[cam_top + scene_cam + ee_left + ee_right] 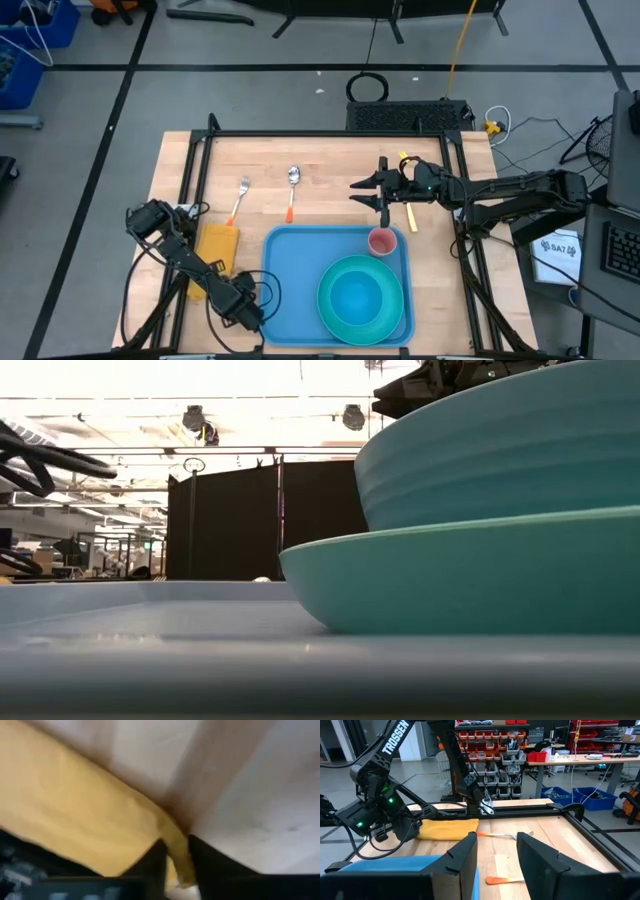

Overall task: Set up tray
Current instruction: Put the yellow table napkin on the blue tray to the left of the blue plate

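The blue tray (pixel 290 270) lies at the table's near middle. A turquoise plate (pixel 362 297) with a bowl (pixel 500 450) on it and a pink cup (pixel 382 241) stand on the tray. A yellow-orange folded napkin (pixel 216 248) lies flat on the wood left of the tray. My left gripper (pixel 177 840) is at the napkin's near end and shut on it; in the high view the arm hides the fingertips. My right gripper (pixel 365 192) hovers open and level over the far right, holding nothing. My left gripper pinches a raised edge of the napkin (pixel 170 827) between its two fingers (pixel 155 862), slanting down from above. One layer or several, I cannot tell. The rest of the napkin (pixel 75 805) lies on the table.
A fork (pixel 240 197) and a spoon (pixel 292 190), both orange-handled, lie on the wood beyond the tray. A yellow utensil (pixel 409 215) lies below my right gripper. Black frame rails (pixel 320 134) edge the table.
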Controlling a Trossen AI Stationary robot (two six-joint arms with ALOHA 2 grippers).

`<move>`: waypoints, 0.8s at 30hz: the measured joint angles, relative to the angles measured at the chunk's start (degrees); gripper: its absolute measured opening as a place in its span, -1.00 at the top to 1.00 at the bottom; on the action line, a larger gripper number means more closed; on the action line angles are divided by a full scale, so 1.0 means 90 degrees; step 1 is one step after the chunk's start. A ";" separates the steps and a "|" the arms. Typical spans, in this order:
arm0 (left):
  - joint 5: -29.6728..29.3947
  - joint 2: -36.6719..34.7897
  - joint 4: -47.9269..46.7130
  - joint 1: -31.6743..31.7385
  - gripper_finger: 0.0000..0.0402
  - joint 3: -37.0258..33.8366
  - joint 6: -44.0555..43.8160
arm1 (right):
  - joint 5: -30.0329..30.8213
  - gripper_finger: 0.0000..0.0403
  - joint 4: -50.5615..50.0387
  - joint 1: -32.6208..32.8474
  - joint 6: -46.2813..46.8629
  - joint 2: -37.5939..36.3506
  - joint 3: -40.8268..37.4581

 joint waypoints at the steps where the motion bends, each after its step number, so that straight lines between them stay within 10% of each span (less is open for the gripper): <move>1: 0.0000 0.0000 0.0089 0.0000 0.85 0.0000 0.0093 | -0.0002 0.34 0.0000 0.0000 0.0000 0.0000 0.0000; 24: -0.1505 0.0002 -0.1793 0.0638 0.98 0.2083 0.1473 | -0.0005 0.34 0.0119 0.0000 0.0005 -0.0002 0.0000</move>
